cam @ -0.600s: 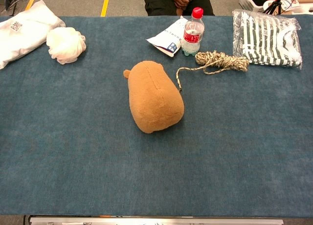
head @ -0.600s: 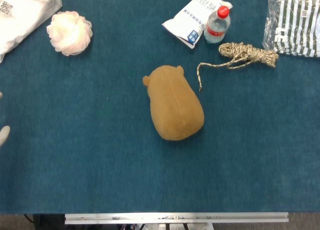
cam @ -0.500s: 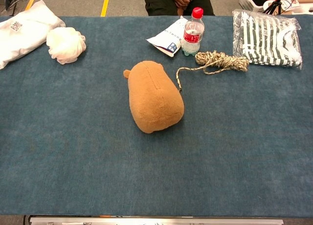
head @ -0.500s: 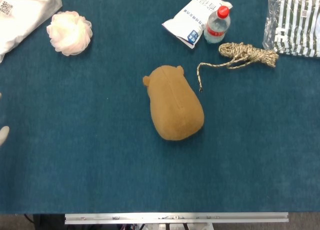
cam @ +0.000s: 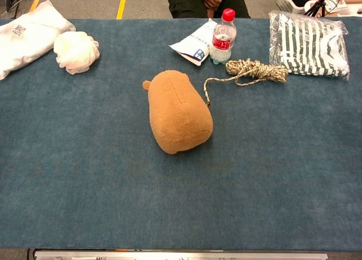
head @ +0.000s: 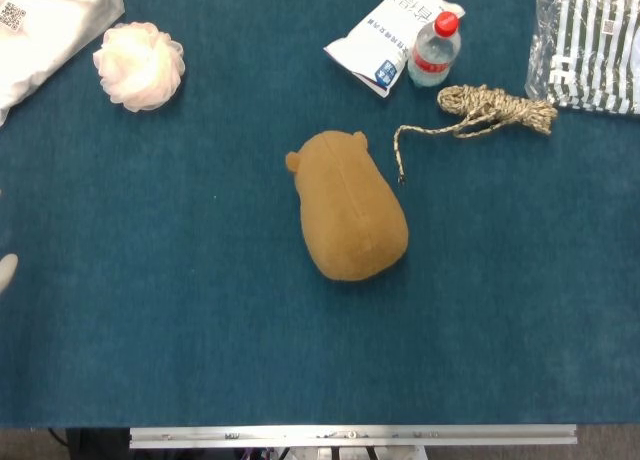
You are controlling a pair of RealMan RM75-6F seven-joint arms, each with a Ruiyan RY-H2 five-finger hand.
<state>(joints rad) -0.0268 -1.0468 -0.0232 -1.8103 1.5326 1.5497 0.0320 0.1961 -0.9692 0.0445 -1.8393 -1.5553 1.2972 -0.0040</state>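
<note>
Where the blue felt-like cloth (cam: 85, 175) covers the table, a brown plush toy (cam: 177, 111) lies in the middle, a rounded, fuzzy loaf shape with small ears at its far end and a seam running down its back. Nothing touches it. At the left edge of the head view a sliver of a pale left hand (head: 5, 273) shows, well apart from the toy; so little of it is in the picture that I cannot tell whether its fingers are apart or together. The right hand shows in neither view.

Just right of the toy's far end, a thin end of twisted, speckled beige rope (cam: 254, 71) trails near the ears, the rest gathered into a loose bundle further right. Beyond it, at the far side, stands a clear plastic bottle (cam: 223, 37) with a red cap and red label, upright, touching a white soft pouch (cam: 194, 44) with blue printing; the characters are too small to read. At the far right lies a clear plastic bag (cam: 308, 43) holding folded dark-and-white striped fabric. At the far left sits a fluffy pale mesh puff (cam: 76, 51), round and ruffled, just beside a white plastic package (cam: 25, 38) bearing a small QR code label. A metal rail (head: 350, 436) runs along the near table edge.
</note>
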